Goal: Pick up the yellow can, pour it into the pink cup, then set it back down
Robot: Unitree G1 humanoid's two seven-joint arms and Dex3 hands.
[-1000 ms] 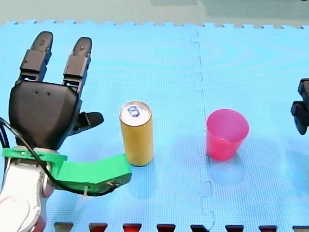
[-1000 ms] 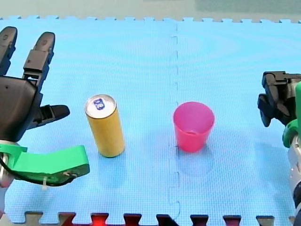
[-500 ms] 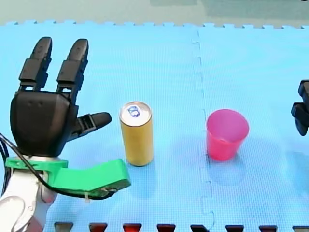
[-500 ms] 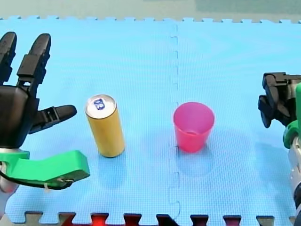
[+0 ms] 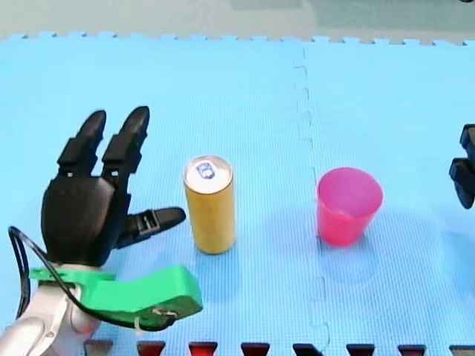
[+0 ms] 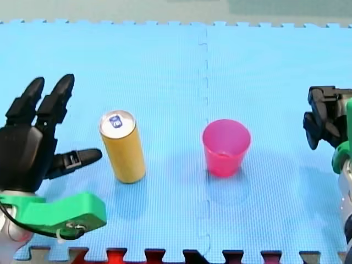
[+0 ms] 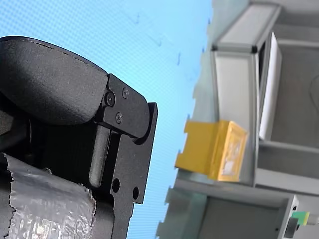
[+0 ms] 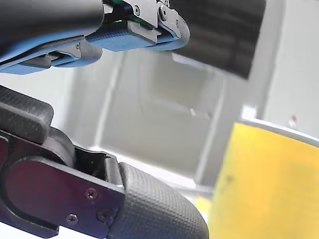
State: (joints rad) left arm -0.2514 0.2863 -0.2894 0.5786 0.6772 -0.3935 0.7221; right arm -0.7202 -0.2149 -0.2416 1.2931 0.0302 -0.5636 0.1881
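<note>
A tall yellow can (image 5: 211,206) stands upright on the blue foam mat (image 5: 245,96), left of centre. The pink cup (image 5: 347,205) stands upright to its right, a hand's width away. My left hand (image 5: 145,167) is open just left of the can, with its thumb (image 5: 157,219) pointing at the can's lower half and stopping a little short of it. My right hand (image 6: 324,116) is shut at the mat's right edge, well apart from the cup. In the second wrist view a yellow surface (image 8: 269,184) sits close beside black fingers (image 8: 149,209).
A seam (image 5: 308,148) in the mat runs front to back between can and cup. The mat's toothed front edge (image 6: 165,256) lies close below my arms. In the first wrist view a yellow block (image 7: 214,149) sits by a grey frame past the mat's edge.
My left hand has dropped lower and come nearer the front edge, and its thumb has moved right, closer to the can. The can, the cup and my right hand have stayed put.
</note>
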